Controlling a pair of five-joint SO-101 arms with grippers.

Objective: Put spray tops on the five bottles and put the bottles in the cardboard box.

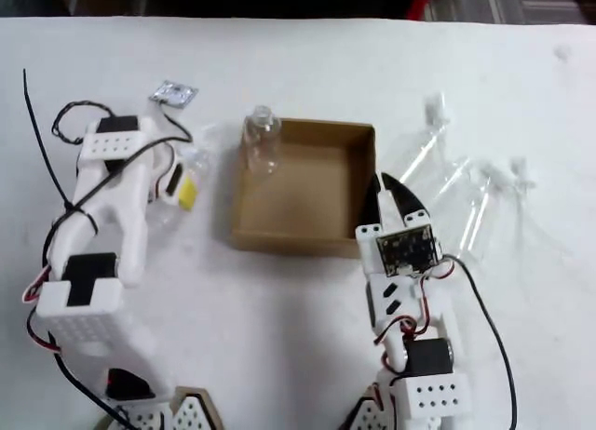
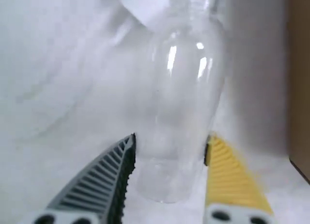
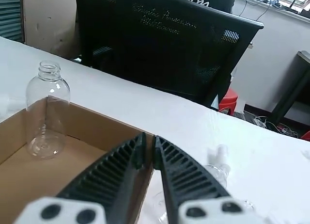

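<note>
1. Closest to the left wrist camera is the left gripper [image 2: 170, 138]. It has one grey finger [image 2: 114, 178] and one yellow finger [image 2: 227, 178].
2. Both fingers press on the sides of a clear bottle [image 2: 184, 78], so this gripper is clamped on it.
3. From the high view, the left gripper sits at the middle left of the frame. It is just to the left of the cardboard box [image 1: 303, 239].
4. That box sits in the middle of the frame on the white table [image 1: 279, 337].
5. One open bottle [image 1: 262, 141] stands upright in the upper left corner of the box. Its neck is open at the top.
6. At the right wall of the box is the right gripper [image 1: 391, 190]. Its black tip points toward the top of the frame.
7. In the right wrist view its two black fingers [image 3: 116, 173] are pressed together with nothing between them.
8. More see-through bottles [image 1: 466, 202] and white spray tops [image 1: 434, 106] lie in a bunch at the right of the frame, near the right gripper.
9. A small shiny packet [image 1: 173, 95] lies at the upper left of the frame.
10. A black chair [image 3: 169, 44] stands behind the table.
</note>
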